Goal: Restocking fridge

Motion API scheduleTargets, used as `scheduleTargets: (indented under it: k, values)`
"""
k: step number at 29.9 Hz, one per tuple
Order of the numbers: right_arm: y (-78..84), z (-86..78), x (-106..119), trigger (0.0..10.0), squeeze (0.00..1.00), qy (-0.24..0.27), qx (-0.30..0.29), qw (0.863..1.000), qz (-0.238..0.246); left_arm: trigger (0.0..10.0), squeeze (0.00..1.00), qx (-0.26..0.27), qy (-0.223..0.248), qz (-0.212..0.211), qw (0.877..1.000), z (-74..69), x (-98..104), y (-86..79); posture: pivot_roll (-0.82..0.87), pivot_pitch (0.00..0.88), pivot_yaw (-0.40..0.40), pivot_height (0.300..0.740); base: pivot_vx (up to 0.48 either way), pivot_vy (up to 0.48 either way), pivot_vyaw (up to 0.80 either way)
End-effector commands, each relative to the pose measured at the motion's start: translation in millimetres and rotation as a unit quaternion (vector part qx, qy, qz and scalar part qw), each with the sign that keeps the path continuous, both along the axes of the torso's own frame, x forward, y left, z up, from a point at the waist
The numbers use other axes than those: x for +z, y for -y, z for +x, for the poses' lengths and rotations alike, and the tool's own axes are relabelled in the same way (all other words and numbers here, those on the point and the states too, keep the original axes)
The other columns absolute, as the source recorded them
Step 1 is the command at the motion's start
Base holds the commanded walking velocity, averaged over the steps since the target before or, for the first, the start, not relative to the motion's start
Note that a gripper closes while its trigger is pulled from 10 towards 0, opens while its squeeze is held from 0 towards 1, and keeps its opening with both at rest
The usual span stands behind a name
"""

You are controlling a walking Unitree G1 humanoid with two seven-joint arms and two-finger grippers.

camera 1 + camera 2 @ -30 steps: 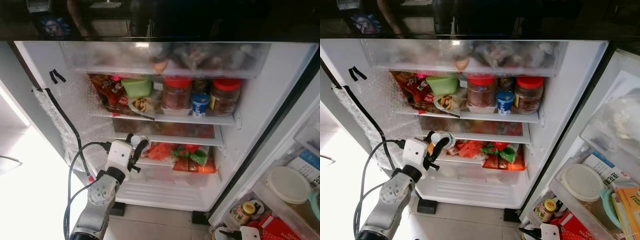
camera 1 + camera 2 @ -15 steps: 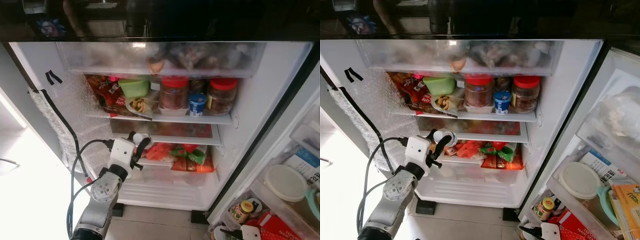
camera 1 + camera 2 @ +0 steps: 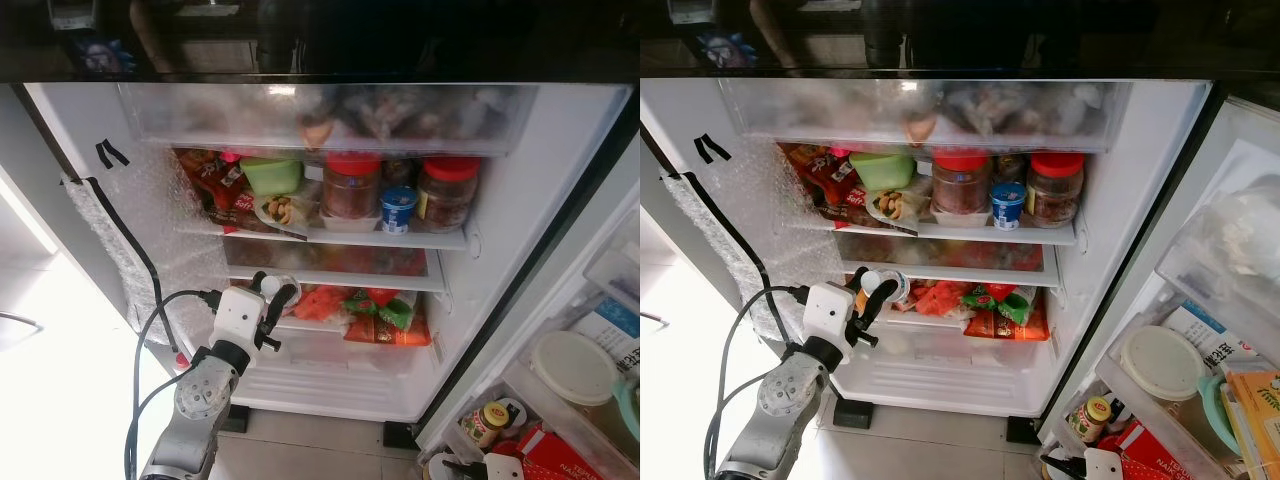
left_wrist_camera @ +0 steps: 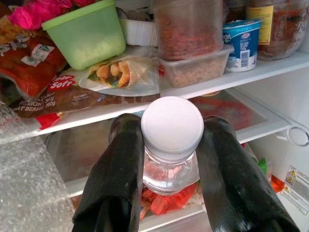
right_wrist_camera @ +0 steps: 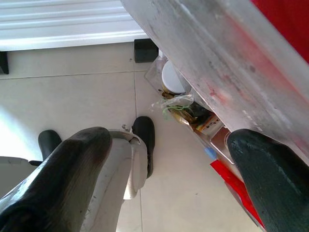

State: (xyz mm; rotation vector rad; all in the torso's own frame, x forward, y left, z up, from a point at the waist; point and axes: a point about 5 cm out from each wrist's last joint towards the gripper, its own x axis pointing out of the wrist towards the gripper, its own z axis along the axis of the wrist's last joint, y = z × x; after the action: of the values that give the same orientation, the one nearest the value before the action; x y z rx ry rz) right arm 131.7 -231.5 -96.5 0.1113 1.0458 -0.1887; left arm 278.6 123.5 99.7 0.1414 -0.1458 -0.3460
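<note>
The small clear bottle with a white screw cap [image 4: 172,126] sits pinched in the left gripper [image 3: 270,297], just left of centre in the head views, right at the front of the fridge's lower shelf [image 3: 300,325]. In the wrist view, the two black fingers [image 4: 115,180] clamp the neck and shoulder just under the ribbed cap, one on each side. It looks like clear rigid plastic with liquid inside, so I'd judge it light to moderate in weight, smooth-walled and a bit slippery; the ridge under the cap gives a natural stop against sliding, so that high hold seems sound, though the body can swing below the pinch. Just beyond it lie the red and green snack packets [image 3: 375,310] on that lower shelf, soft and easily shoved aside. Above, the upper shelf [image 3: 400,238] carries a green-lidded tub [image 3: 272,175], a wrapped roll [image 4: 123,72], two red-lidded jars [image 3: 352,185] and a small blue yoghurt cup [image 3: 398,208]. Bubble wrap [image 3: 150,240] lines the fridge wall at the left. At the bottom right, the right gripper [image 5: 164,179] hangs with its fingers spread wide and nothing between them, over the tiled floor [image 5: 87,96] beside the door bins [image 3: 575,390].
</note>
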Motion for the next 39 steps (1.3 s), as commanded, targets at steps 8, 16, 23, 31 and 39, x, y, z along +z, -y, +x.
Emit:
scheduleTargets:
  k: [8, 16, 23, 31, 39]
  values:
    - [11.4, -1.7, 2.8, 10.0, 0.00, 0.011, -0.009, 1.000, -0.020, 10.0, 0.00, 0.002, 0.010, 0.003, 1.000, 4.5, 6.8, 1.7, -0.09, 0.010, 0.024, 0.740, 0.000, 0.000, 0.00]
    - [12.1, -7.0, 1.3, 10.0, 0.00, 0.001, 0.005, 1.000, -0.022, 10.0, 0.00, 0.004, 0.007, 0.001, 1.000, -3.3, 5.2, 2.0, -0.06, 0.012, 0.013, 0.740, 0.000, 0.000, 0.00]
    - [12.4, -8.7, 1.1, 10.0, 0.00, 0.004, 0.004, 1.000, -0.020, 10.0, 0.00, 0.007, 0.003, 0.001, 1.000, -6.4, 4.0, 1.0, -0.06, 0.036, 0.012, 0.736, 0.000, 0.000, 0.00]
    - [13.3, -8.9, 1.3, 10.0, 0.00, 0.001, 0.012, 1.000, -0.024, 10.0, 0.00, 0.004, 0.002, -0.002, 1.000, -4.7, 4.4, 6.0, -0.07, 0.052, 0.009, 0.691, 0.000, 0.000, 0.00]
    - [14.2, -8.8, 1.7, 10.0, 0.00, 0.003, 0.016, 1.000, -0.025, 10.0, 0.00, 0.000, 0.002, -0.001, 1.000, -4.9, 5.8, 9.7, -0.07, 0.061, 0.002, 0.681, 0.000, 0.000, 0.00]
